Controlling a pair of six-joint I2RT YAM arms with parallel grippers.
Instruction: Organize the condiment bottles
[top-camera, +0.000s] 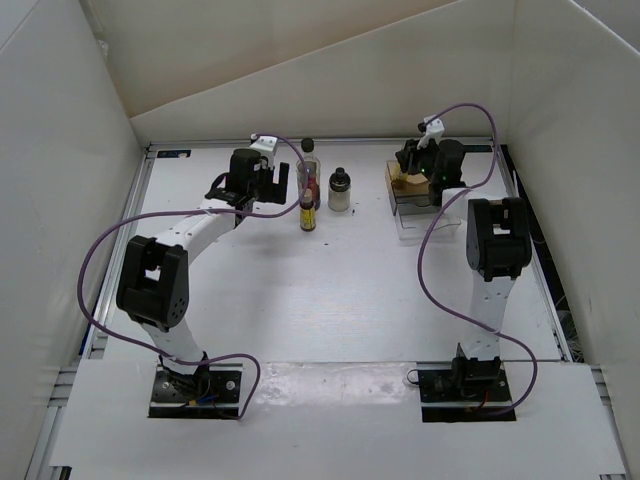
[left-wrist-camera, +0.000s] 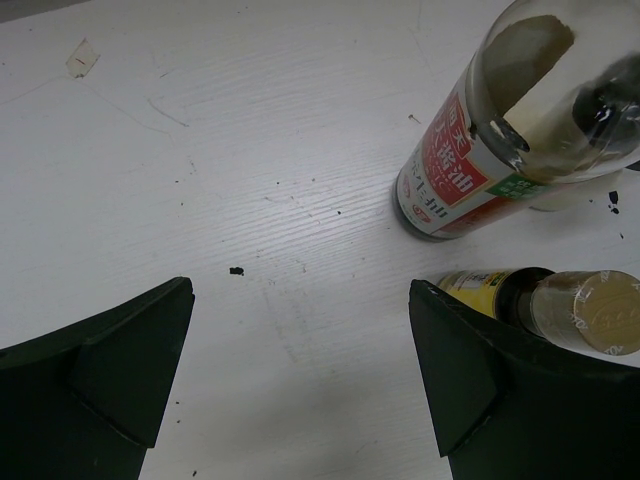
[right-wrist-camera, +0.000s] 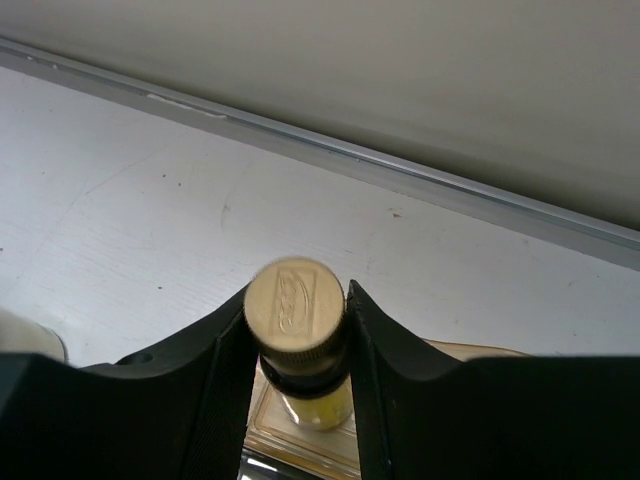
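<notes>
Three condiment bottles stand at the table's back middle: a tall clear one with a black cap (top-camera: 308, 165) and red label (left-wrist-camera: 462, 172), a squat whitish one (top-camera: 339, 190), and a small yellow one (top-camera: 308, 215) with a gold cap (left-wrist-camera: 585, 310). My left gripper (top-camera: 268, 186) (left-wrist-camera: 300, 305) is open just left of them, nothing between its fingers; the small yellow bottle sits behind its right finger (left-wrist-camera: 480, 380). My right gripper (top-camera: 413, 162) (right-wrist-camera: 297, 300) is shut on another small yellow bottle (right-wrist-camera: 296, 312) at its neck, over the clear box. I cannot tell if that bottle touches the box.
A clear plastic box with tan backing (top-camera: 410, 225) (right-wrist-camera: 300, 435) sits at the back right under my right gripper. White walls enclose the table on three sides, and a metal rail (right-wrist-camera: 420, 175) runs along the back edge.
</notes>
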